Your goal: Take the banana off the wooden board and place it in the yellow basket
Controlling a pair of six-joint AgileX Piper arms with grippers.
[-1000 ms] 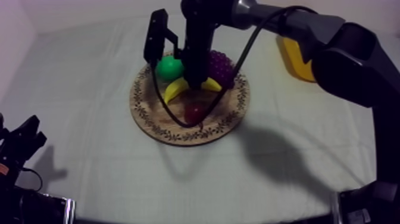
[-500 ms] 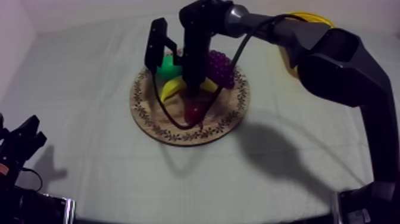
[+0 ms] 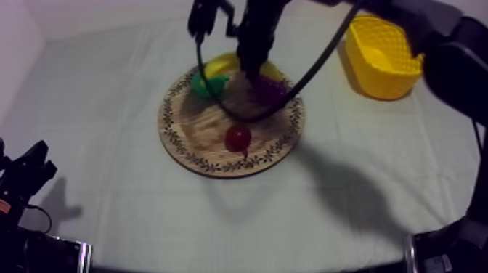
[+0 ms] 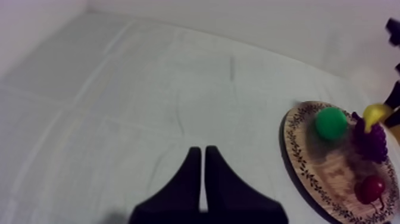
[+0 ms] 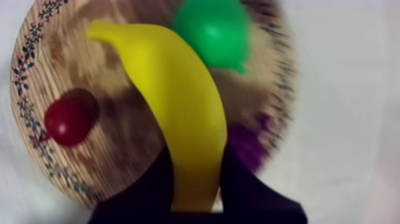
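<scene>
My right gripper (image 3: 251, 70) is shut on the yellow banana (image 3: 221, 64) and holds it in the air over the back of the round wooden board (image 3: 205, 129). In the right wrist view the banana (image 5: 186, 119) runs out from between my black fingers (image 5: 246, 186), above the board (image 5: 116, 152). The yellow basket (image 3: 382, 52) stands at the back right, apart from the arm. My left gripper (image 3: 26, 173) rests low at the left; its fingers (image 4: 193, 173) lie together as a narrow wedge over bare cloth.
A green pear (image 3: 206, 84), purple grapes (image 3: 269, 88) and a small red fruit (image 3: 237, 137) lie on the board. The left wrist view shows the pear (image 4: 331, 123), grapes (image 4: 372, 140) and red fruit (image 4: 370, 189) off to its side.
My right gripper has risen and moved toward the back with the banana, lifting it off the board. The basket, earlier partly behind the arm, now shows mostly clear of it. The left arm has not moved.
</scene>
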